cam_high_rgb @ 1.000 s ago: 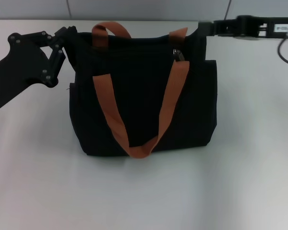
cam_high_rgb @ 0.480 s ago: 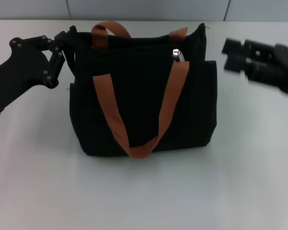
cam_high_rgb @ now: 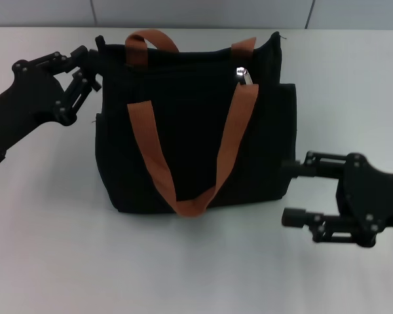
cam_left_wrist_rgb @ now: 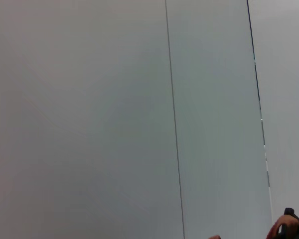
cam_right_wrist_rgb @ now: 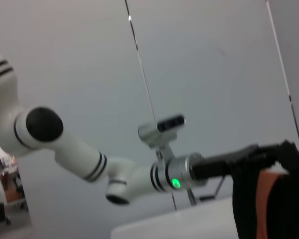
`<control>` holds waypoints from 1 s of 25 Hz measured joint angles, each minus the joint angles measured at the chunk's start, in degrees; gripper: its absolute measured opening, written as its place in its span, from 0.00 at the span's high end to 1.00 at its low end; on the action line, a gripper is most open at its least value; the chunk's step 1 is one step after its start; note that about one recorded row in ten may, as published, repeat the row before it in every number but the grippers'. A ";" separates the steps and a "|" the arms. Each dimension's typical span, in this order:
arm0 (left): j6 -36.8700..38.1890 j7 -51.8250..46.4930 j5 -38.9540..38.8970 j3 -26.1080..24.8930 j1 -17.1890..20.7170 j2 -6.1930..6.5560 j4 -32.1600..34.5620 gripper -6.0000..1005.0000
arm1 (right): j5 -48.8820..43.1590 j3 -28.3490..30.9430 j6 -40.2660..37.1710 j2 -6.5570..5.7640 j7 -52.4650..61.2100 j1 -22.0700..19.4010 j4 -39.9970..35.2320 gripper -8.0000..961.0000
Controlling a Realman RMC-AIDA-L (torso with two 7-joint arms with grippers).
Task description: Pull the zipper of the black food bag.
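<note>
The zipper point(cam_high_rgb: 243, 74) sits well above the spread right gripper point(cam_high_rgb: 289, 191); left gripper point(cam_high_rgb: 92, 65) is letting go of the bag point(cam_high_rgb: 190, 124) corner.

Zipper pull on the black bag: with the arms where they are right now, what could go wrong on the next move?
1. The right gripper sits open, low beside the black food bag, far below the zipper; rising, it could snag the orange strap draped just under the pull.
2. The left gripper is at the bag's upper corner; it is letting go of the fabric. Unheld, the bag may slide or tip when pulled.
</note>
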 joint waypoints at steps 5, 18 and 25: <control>-0.60 -4.35 0.89 0.08 0.78 0.72 0.91 0.80 | -3.53 0.00 2.31 0.00 -1.29 0.70 0.72 0.27; 13.43 -28.55 8.79 0.25 3.47 6.17 8.87 0.32 | -4.86 -2.50 10.49 0.12 -7.69 2.40 6.92 0.28; 21.77 -33.67 10.41 0.41 2.75 7.16 10.66 0.23 | -4.78 -2.73 11.80 0.24 -8.63 2.93 8.43 0.28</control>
